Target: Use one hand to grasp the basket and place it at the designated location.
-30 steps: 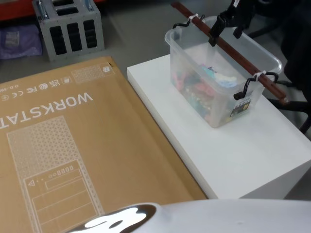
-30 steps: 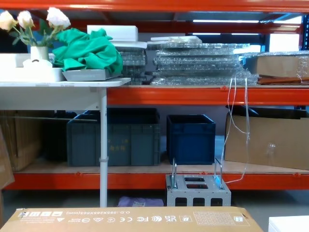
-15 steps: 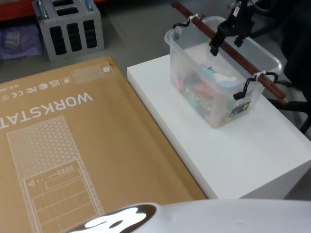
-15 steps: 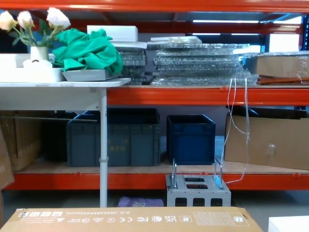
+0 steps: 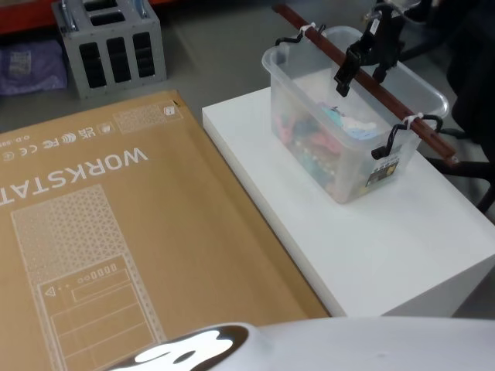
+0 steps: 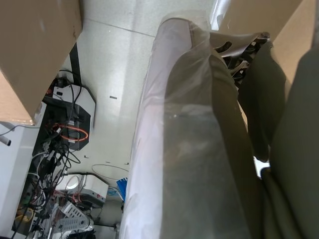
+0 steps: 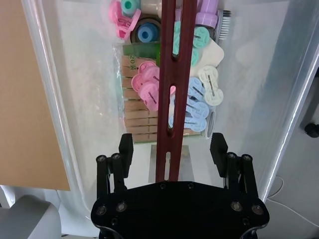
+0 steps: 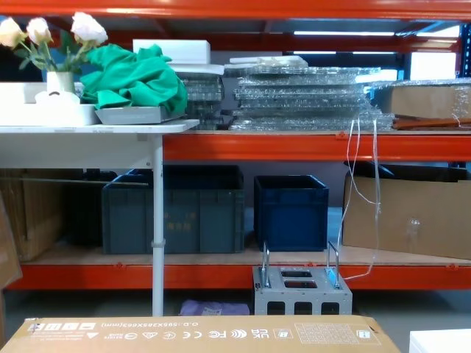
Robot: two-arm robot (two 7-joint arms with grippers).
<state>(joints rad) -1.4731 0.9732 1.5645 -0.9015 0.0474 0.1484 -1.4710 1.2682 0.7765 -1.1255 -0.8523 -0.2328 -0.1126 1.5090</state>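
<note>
Your right tool (image 5: 362, 66) is over the far half of the basket (image 5: 352, 174), hanging right at the bar handle (image 5: 390, 106). On the right wrist view the tool (image 7: 172, 149) is released: the fingers (image 7: 125, 149) sit one on each side of the bar (image 7: 172, 74), with a clear gap both sides and no contact. The bar runs straight down the middle between them. The basket sits upright on the white desk (image 5: 371, 247), toward its far right part, with its long side running diagonally away from you. The bar lies along the top of the tub and is tied at each end to black hooks (image 5: 390, 139) on the rim. It overhangs the rim at both ends. Through the wall (image 7: 65, 99) you can see pink, teal and pale blue clips (image 7: 149, 84) lying on a flat packet on the bottom. A big cardboard box (image 5: 116, 224) lies just left of the desk, touching or nearly touching its edge. A grey metal frame (image 5: 108, 42) stands on the floor beyond it. The chest view looks across the box top (image 8: 199, 334) to that frame (image 8: 302, 290) and the dark blue crates (image 8: 291, 209) on the rack. I can't tell the left tool's state.
</note>
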